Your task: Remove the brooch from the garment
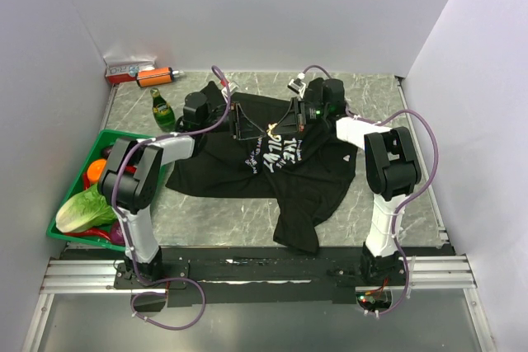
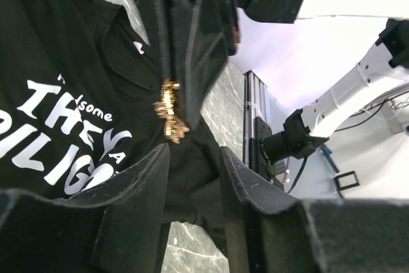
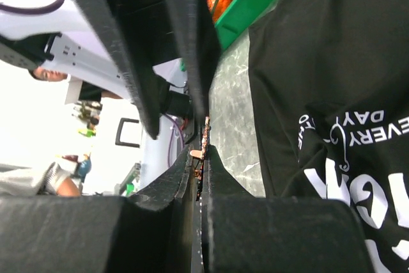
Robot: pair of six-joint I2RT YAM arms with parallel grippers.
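My right pincer (image 3: 199,158) is squeezed almost shut on the little gold brooch (image 2: 169,116). I see it edge-on, as a thin coppery strip between my two fingers. I hold it tight like this so I can pass it to my left pincer. My left pincer (image 2: 193,158) is partly open with nothing in it. It sits right beside the brooch, over the black shirt (image 1: 247,175). I think it is there so it can take the brooch from the other one. The brooch is up in the air, well above the shirt, between my two pincers. Its pin is out of the cloth, and the black cloth lies below it. The shirt lies spread out and wrinkly on a grey stone-look table (image 1: 396,204). White walls (image 1: 247,6) stand on three sides. A green basket (image 1: 115,133) of vegetables sits at the left edge. A green bottle (image 1: 162,110) stands near the back.
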